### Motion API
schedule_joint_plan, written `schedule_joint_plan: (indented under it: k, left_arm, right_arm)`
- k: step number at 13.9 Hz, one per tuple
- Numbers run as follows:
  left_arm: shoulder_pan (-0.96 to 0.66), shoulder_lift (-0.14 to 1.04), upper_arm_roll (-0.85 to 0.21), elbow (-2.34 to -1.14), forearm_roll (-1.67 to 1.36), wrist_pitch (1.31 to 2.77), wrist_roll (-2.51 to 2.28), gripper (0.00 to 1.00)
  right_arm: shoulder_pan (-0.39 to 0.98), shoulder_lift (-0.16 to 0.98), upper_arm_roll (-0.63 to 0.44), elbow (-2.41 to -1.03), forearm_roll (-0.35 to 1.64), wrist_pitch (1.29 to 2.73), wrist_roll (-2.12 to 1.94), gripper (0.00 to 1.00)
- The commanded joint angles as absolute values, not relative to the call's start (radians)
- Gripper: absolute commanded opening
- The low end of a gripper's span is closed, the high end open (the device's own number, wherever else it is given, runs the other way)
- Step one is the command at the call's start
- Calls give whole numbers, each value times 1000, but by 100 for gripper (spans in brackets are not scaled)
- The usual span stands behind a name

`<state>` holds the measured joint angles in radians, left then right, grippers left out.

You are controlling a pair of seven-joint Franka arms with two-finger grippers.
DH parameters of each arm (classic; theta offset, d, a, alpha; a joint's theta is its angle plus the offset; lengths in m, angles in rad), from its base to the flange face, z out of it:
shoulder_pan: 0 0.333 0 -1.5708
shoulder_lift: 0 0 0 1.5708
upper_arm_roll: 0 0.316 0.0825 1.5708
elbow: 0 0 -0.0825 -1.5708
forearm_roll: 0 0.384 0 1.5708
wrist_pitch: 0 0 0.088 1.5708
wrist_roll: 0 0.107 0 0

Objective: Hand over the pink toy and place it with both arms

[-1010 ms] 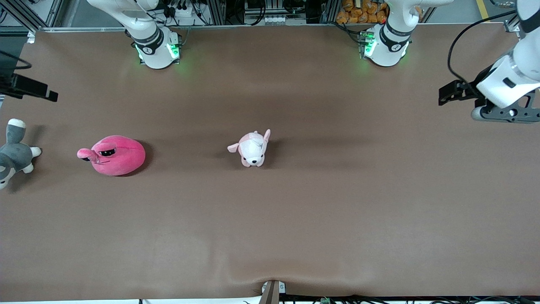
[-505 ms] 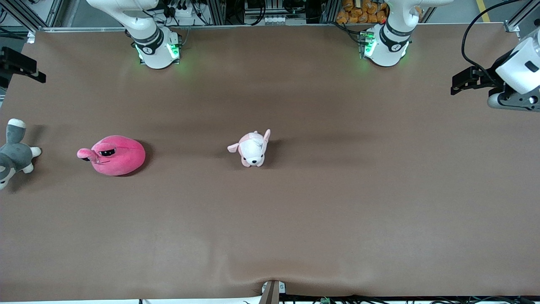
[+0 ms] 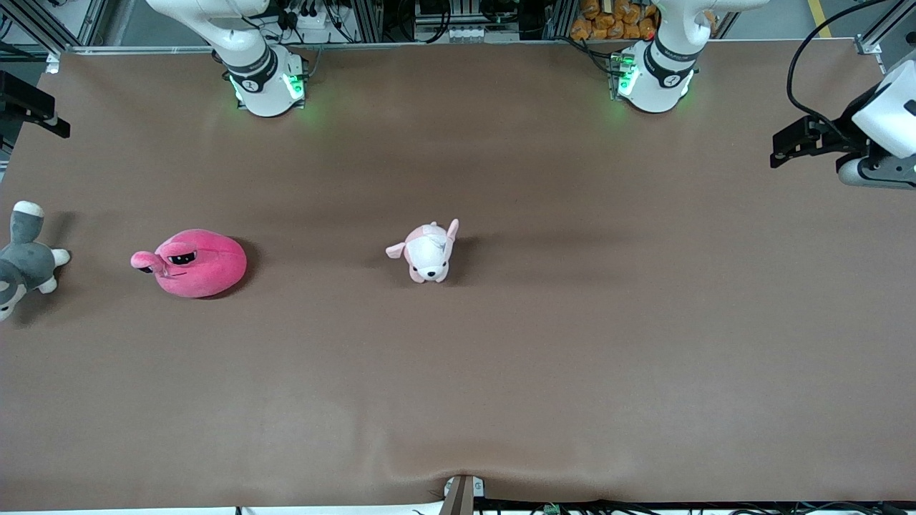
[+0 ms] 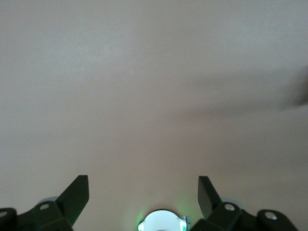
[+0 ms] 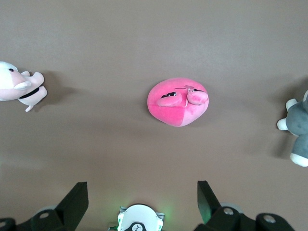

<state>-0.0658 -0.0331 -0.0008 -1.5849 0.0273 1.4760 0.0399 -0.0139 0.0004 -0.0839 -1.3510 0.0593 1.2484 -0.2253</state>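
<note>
Brown matting covers the whole desk [image 3: 501, 372], with both arm bases standing along its edge farthest from the front camera. On it, toward the right arm's end, lies the pink toy [image 3: 195, 262], a round hot-pink plush with dark half-lidded eyes, resting free with nothing touching it. A grey-and-white plush animal [image 3: 23, 262] lies just past it at the very end of the desk, and a pale pink-and-white puppy plush [image 3: 428, 252] sits near the middle, well apart from the pink toy.

The right hand [image 5: 143, 198] hangs high above the pink toy [image 5: 178, 101], its fingers [image 5: 76, 198] spread wide and holding nothing; its wrist view looks straight down on all three plush animals. The left hand [image 4: 143, 192] is raised over bare matting at the left arm's end of the desk, fingers [image 4: 77, 193] likewise spread wide and empty.
</note>
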Motion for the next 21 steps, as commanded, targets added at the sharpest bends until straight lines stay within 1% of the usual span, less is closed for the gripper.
schedule_joint_plan:
  k: [1, 4, 13, 21]
  left_arm:
    - [-57, -14, -6, -1560, 41, 1483, 29, 100]
    - [-58, -14, -14, -1565, 43, 1482, -17, 100]
    - [-57, -17, -20, -1569, 43, 1473, -17, 100]
    - [-58, -17, -20, -1568, 43, 1473, -15, 100]
  right_arm:
    - [-2, -64, -86, -1425, 37, 1284, -248, 100]
    - [8, -150, -86, -1547, 34, 1360, -279, 100]
    - [8, -141, -84, -1536, 22, 1356, -293, 100]
    - [8, -140, -83, -1536, -20, 1322, -284, 100]
